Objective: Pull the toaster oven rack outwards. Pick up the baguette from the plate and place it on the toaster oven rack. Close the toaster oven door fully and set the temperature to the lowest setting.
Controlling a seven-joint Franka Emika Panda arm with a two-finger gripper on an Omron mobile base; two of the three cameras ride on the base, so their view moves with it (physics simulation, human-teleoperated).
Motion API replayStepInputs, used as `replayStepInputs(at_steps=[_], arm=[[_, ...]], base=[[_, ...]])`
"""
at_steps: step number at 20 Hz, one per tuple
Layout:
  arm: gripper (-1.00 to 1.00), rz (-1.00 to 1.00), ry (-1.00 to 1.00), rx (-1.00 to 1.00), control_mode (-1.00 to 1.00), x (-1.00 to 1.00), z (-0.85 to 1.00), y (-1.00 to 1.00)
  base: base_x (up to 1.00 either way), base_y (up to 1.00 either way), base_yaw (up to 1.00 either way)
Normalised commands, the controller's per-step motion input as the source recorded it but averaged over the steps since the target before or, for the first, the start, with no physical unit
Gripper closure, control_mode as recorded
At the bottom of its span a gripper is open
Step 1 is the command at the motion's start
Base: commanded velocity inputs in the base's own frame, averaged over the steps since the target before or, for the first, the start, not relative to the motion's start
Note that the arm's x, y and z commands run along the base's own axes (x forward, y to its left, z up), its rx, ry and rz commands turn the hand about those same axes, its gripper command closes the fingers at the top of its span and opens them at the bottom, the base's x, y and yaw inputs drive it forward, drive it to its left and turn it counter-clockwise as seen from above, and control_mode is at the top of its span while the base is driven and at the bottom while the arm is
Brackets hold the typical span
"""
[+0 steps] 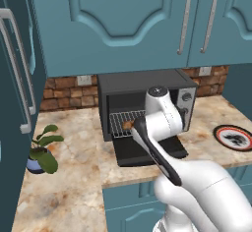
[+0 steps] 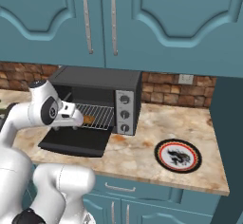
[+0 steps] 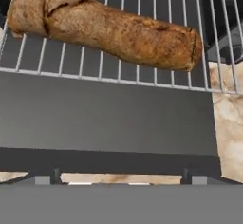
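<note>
Baguette on the pulled-out rack, door down, knob not yet set.

The baguette (image 3: pixel 104 31) lies across the toaster oven rack (image 3: pixel 142 66), near the rack's front edge, free of the gripper (image 2: pixel 78 121), whose jaws stand wide apart with nothing between them just above that edge. The rack sticks out of the toaster oven (image 1: pixel 147 86) over the toaster oven door (image 3: pixel 109 118), which hangs open and flat in front of the oven. The plate (image 2: pixel 178 156) sits bare on the counter, well apart from the oven on its knob side. By my reading, pulling the rack and placing the bread are done; shutting the door and turning the temperature knob (image 2: pixel 125 100) to its lowest remain. No brand or legible writing shows; any knob markings are too small to read.
</note>
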Motion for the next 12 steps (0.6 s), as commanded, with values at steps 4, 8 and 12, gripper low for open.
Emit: replayStepInputs(at_steps=[4, 8, 12], arm=[[-1.00, -0.26, 0.00, 0.01, -1.00, 0.00, -0.48, -0.06], [-1.00, -0.22, 0.00, 0.00, -1.00, 0.18, -0.38, -0.08], [-1.00, -0.13, 0.00, 0.00, -1.00, 0.44, -0.24, -0.02]], base=[[0.00, 0.00, 0.00], [0.00, 0.00, 0.00], [0.00, 0.00, 0.00]])
